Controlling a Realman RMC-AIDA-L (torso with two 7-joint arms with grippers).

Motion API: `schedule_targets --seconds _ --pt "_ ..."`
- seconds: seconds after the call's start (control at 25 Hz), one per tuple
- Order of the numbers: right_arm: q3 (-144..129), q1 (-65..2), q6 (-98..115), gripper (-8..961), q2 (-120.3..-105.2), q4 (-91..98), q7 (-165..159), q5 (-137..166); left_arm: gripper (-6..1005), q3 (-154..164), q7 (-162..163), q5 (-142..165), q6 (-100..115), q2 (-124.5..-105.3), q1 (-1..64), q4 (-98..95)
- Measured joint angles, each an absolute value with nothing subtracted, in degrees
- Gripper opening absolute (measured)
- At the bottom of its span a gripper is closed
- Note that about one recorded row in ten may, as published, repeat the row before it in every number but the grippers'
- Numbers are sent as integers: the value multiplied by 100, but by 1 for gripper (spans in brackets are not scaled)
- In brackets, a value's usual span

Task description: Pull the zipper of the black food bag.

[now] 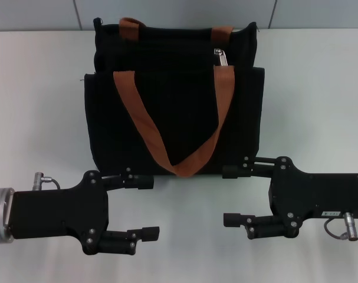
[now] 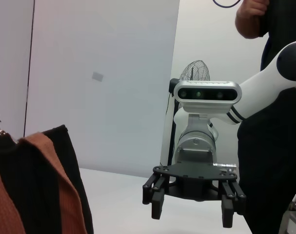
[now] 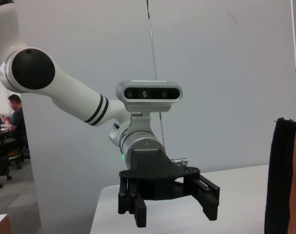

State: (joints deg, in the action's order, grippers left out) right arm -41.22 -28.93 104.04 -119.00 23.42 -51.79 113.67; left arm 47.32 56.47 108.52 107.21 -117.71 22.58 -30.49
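I have the black food bag (image 1: 176, 106) standing upright on the white counter (image 1: 37, 88) at 12 o'clock from both arms, its metal zipper pull (image 1: 220, 57) at the top edge toward 1 o'clock beside the orange handles (image 1: 167, 132). The left gripper (image 1: 142, 206) at 7 o'clock and the right gripper (image 1: 236, 196) at 5 o'clock face each other with jaws released and grasping nothing, which I judge leaves either free to reach the pull. I can read no brand or writing.

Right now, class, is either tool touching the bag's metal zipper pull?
No: the zipper pull sits at the bag's top, while both tools hang open near its bottom edge.
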Motion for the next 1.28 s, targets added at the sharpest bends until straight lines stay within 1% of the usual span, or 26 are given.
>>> schedule_targets --seconds 0.32,1.28 --pt "-4122 -2935 10404 762 -11900 2320 -5177 11367 815 4730 5659 10858 10763 -11750 2238 -3050" --pt "-4122 -3025 10485 762 -11900 2319 -5167 11348 815 4728 5642 10849 10804 -11768 2179 -3050"
